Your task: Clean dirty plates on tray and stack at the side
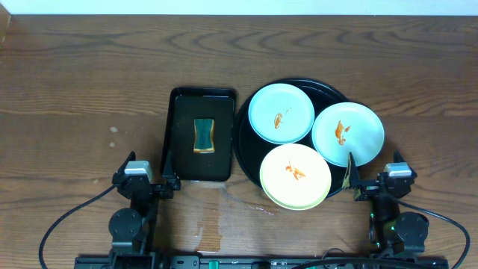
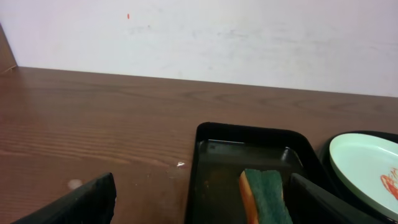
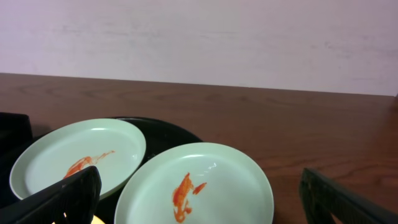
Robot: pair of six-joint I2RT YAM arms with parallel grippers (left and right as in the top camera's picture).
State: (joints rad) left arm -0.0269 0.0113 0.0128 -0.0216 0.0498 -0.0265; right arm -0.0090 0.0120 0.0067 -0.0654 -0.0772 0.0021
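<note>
Left gripper [image 1: 169, 181] is sitting wide open and empty just beside the near corner of the rectangular tray [image 1: 179, 149], where a green sponge [image 1: 204, 136] is lying. Right gripper [image 1: 355, 181] is gaping just as wide, gripping nothing, close by the near-right rim of the round black tray [image 1: 240, 146]. Three sauce-smeared plates are resting on that tray: one mint plate [image 1: 347, 133] just ahead of the right gripper, a second mint plate [image 1: 281, 113] farther left, and the yellow plate [image 1: 295, 176] overhanging the near rim.
</note>
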